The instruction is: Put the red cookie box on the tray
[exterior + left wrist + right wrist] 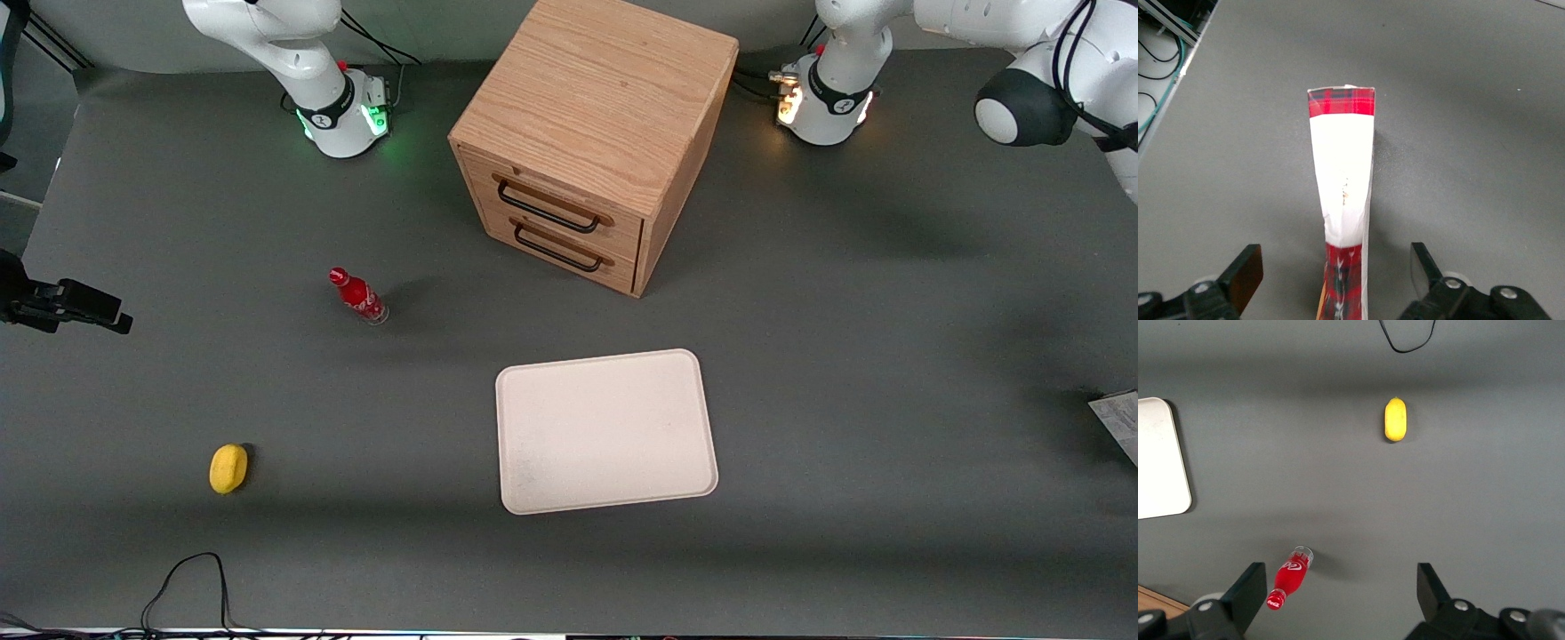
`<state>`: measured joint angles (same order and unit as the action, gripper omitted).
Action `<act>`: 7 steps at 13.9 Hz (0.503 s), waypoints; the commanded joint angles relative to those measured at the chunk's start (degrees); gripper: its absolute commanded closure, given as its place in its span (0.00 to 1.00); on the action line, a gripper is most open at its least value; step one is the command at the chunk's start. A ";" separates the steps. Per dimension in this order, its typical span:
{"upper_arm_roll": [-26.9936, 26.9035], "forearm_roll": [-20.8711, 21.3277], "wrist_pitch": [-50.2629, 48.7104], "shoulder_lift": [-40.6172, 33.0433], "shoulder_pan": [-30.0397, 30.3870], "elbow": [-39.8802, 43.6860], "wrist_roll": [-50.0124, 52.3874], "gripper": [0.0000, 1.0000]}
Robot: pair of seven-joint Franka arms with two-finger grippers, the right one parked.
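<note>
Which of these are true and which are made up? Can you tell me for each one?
1. The tray has nothing on it. True.
2. The red cookie box lies on the tray. False: it sits on the grey table, under the left gripper.
3. The left gripper's fingers are open, one on each side of the box. True.
4. The soda bottle stands on the wooden cabinet. False: it is on the table.
5. Both cabinet drawers are shut. True.
</note>
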<state>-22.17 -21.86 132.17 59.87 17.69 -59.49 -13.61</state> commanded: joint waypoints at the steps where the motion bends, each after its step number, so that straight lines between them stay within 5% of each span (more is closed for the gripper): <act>1: 0.20 -2.40 1.17 2.09 0.50 1.48 0.52 0.07; 3: 0.20 -2.40 0.56 2.53 0.59 1.40 0.25 0.40; 5: -0.07 -2.14 -1.20 2.45 0.59 1.48 -0.19 0.94; 7: -0.33 -1.78 -2.70 2.18 0.33 1.48 -1.23 1.00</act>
<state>-22.15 -23.45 131.83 61.96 17.90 -59.42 -13.77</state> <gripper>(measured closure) 0.529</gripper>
